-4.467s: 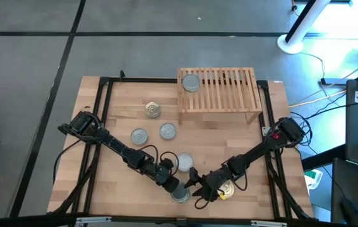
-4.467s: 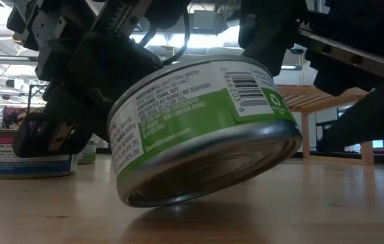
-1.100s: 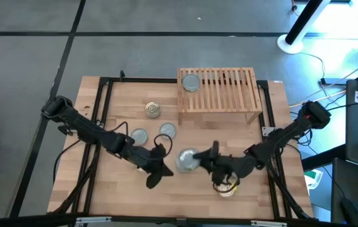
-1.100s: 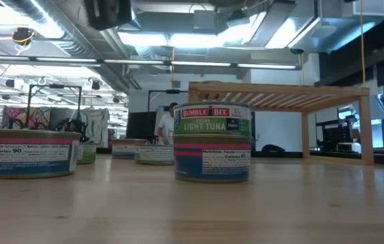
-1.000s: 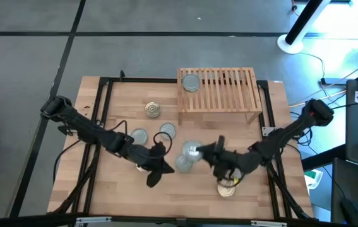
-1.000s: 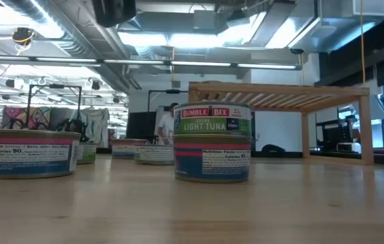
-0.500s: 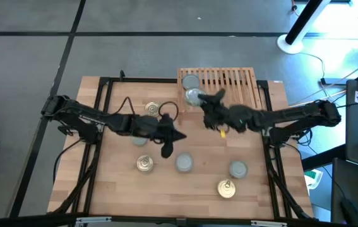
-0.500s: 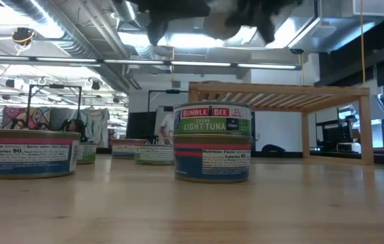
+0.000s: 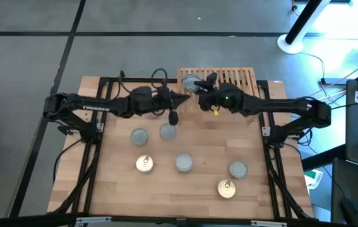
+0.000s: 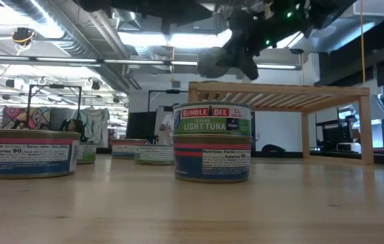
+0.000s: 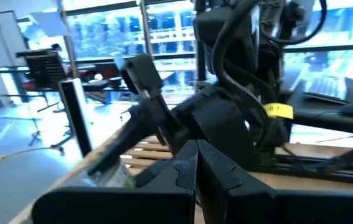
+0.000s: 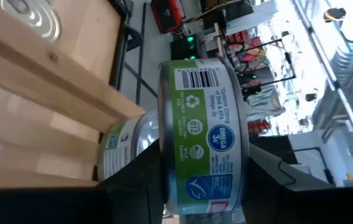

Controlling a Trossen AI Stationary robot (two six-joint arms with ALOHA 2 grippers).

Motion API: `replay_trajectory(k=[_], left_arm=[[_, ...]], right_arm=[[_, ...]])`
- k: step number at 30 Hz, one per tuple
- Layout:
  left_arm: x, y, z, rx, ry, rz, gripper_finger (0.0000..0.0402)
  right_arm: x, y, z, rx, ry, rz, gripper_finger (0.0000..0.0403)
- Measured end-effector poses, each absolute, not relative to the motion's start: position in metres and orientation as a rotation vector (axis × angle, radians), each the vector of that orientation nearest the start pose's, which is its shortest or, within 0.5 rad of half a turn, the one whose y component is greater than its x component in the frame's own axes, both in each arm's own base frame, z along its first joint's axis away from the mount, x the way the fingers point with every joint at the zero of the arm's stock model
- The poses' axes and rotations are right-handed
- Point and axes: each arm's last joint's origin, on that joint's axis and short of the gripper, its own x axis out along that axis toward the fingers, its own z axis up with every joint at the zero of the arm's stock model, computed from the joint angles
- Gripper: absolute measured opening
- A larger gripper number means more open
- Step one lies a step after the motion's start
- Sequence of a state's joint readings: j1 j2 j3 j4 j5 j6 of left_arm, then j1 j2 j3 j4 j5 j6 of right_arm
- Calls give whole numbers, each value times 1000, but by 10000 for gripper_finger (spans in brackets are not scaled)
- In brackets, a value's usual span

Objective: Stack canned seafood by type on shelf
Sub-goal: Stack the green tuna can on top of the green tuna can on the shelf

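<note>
The right gripper (image 9: 197,85) clamps a green-label can (image 12: 202,134) above the shelf (image 9: 242,79), over its far-left corner where another can (image 12: 123,152) already sits. Released off-centre, it could slide off that can. The left gripper (image 9: 182,99), apparently closed and empty, hovers close enough to collide. Near the middle of the table, a stacked can (image 10: 212,119) reads "Bumble Bee Light Tuna".

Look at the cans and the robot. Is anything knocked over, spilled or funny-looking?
Nothing is spilled or tipped. The loose tins sit flat on the table. One green-label can is on its side only because the right gripper holds it near the can on the shelf.
</note>
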State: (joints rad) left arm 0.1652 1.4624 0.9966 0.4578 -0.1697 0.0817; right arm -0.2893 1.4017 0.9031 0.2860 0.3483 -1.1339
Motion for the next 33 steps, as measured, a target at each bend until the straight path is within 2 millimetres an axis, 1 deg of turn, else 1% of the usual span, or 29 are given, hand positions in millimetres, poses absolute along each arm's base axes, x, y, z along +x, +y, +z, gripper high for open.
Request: replay_trajectory(k=[4, 8, 10, 13, 16, 21, 25, 33], left_arm=[[329, 75, 304, 66, 30, 377, 1], [336, 82, 290, 78, 76, 380, 1], [340, 85, 282, 105, 105, 381, 1], [347, 93, 273, 132, 94, 399, 1], [354, 102, 267, 126, 65, 421, 1], [367, 110, 257, 134, 95, 430, 1], [373, 113, 258, 128, 85, 435, 1], [371, 116, 259, 124, 90, 466, 1]], right_arm=[[299, -112, 273, -1090, 548, -442, 151], [299, -119, 272, -1129, 557, -457, 152], [299, -119, 272, -1130, 553, -449, 153], [299, -119, 271, -1131, 552, -440, 153], [299, -119, 271, -1131, 543, -427, 153], [299, -119, 271, -1131, 543, -425, 153], [299, -119, 271, -1131, 546, -423, 154], [299, -119, 271, -1131, 552, -427, 154]])
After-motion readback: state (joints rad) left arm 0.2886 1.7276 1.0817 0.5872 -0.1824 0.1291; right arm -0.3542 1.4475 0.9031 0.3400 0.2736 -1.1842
